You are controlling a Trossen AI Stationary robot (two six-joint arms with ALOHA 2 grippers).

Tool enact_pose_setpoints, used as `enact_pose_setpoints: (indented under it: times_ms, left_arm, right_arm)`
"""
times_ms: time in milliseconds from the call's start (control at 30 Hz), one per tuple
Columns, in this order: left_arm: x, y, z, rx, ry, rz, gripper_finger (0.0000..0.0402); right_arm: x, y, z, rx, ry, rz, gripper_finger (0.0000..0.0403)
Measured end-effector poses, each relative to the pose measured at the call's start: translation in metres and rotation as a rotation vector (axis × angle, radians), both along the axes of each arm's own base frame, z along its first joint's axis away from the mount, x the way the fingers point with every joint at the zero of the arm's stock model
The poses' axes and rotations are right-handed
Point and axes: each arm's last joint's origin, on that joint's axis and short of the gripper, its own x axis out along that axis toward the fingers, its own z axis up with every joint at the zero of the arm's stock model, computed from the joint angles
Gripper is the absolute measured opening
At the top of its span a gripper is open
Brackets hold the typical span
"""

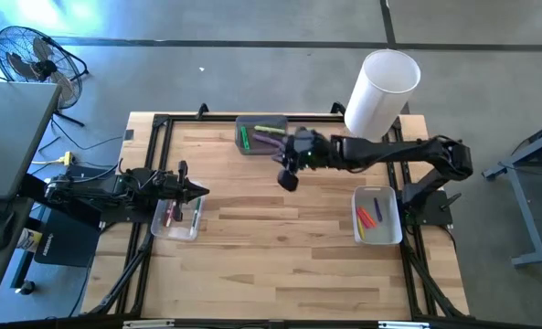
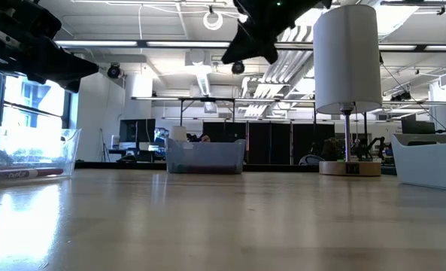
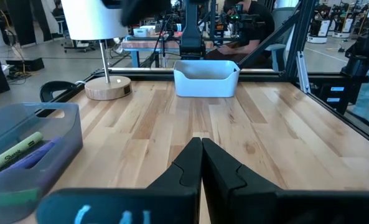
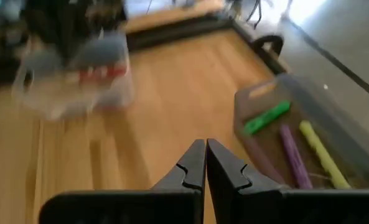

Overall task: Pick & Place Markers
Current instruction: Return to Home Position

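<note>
Several markers lie in three bins. The grey bin at the far edge holds green, purple and yellow-green markers. The clear bin on the left holds a red marker. The white bin on the right holds pink, orange, purple and yellow markers. My right gripper hangs shut and empty above the table, just on the near side of the grey bin. My left gripper is shut and empty, held above the clear bin's right end.
A lamp with a white cylindrical shade stands on a round wooden base at the far right of the table. Black frame rails run around the table. Bare wood lies between the clear and white bins.
</note>
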Motion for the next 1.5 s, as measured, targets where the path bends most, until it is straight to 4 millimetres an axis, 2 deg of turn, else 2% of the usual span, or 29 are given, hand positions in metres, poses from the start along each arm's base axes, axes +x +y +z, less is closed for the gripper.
enact_pose_setpoints:
  times_ms: [167, 267, 367, 500, 700, 867, 1000, 1233, 1500]
  left_arm:
    - [0.0, 0.0, 0.0, 0.0, 0.0, 0.0, 0.0001]
    - [0.0, 0.0, 0.0, 0.0, 0.0, 0.0, 0.0001]
    - [0.0, 0.0, 0.0, 0.0, 0.0, 0.0, 0.0001]
    - [0.0, 0.0, 0.0, 0.0, -0.001, 0.002, 0.0001]
    - [0.0, 0.0, 0.0, 0.0, -0.004, 0.002, 0.0001]
    - [0.0, 0.0, 0.0, 0.0, -0.004, 0.002, 0.0001]
    - [0.0, 0.0, 0.0, 0.0, -0.004, 0.002, 0.0001]
    - [0.0, 0.0, 0.0, 0.0, -0.005, 0.001, 0.0001]
    - [0.0, 0.0, 0.0, 0.0, -0.005, 0.001, 0.0001]
  right_arm:
    - [-0.006, 0.02, -0.011, -0.029, 0.152, 0.024, 0.0001]
    - [-0.008, 0.028, -0.02, -0.048, 0.147, 0.031, 0.0001]
    - [-0.022, 0.034, -0.037, -0.062, 0.134, 0.064, 0.0001]
    - [-0.053, 0.042, -0.059, -0.042, 0.047, 0.114, 0.0]
    - [-0.112, 0.046, -0.07, -0.049, -0.17, 0.214, 0.0]
    - [-0.163, 0.047, -0.085, -0.052, -0.243, 0.231, 0.0]
    - [-0.194, 0.048, -0.094, -0.065, -0.329, 0.229, 0.0]
    - [-0.227, 0.05, -0.104, -0.041, -0.496, 0.208, 0.0]
    - [-0.246, 0.053, -0.108, -0.011, -0.601, 0.19, 0.0]
